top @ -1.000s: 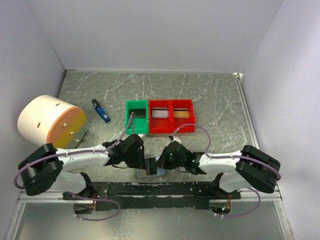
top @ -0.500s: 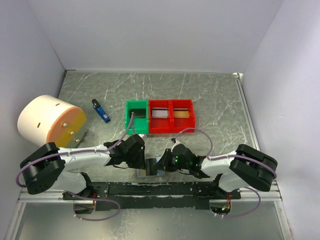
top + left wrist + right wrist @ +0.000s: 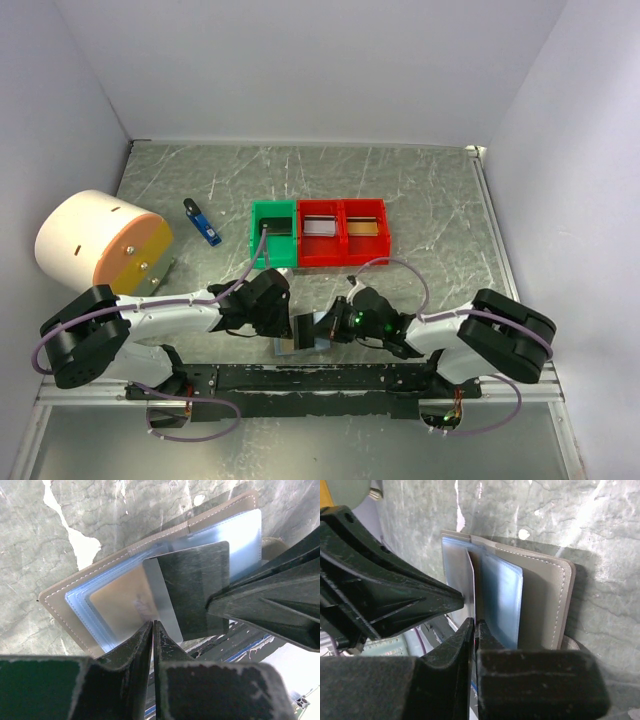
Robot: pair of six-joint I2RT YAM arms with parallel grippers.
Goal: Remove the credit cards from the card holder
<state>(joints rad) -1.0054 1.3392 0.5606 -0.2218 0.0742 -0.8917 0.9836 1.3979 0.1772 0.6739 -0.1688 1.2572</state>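
R jaws together, clamped on the thin edge of a dark card (image 3: pixel 192 587), which lies partly over the inner panel of the card holder (image 3: pixel 65 605). L jaws nearly together, pinching the holder's near edge. Holder lies open, pale blue panels up, on the marble worktop (image 3: pixel 30 540), at its near edge btwn both arms. Green tray (image 3: pixel 272 232) & red trays (image 3: pixel 363 232) sit farther back, apart from it.
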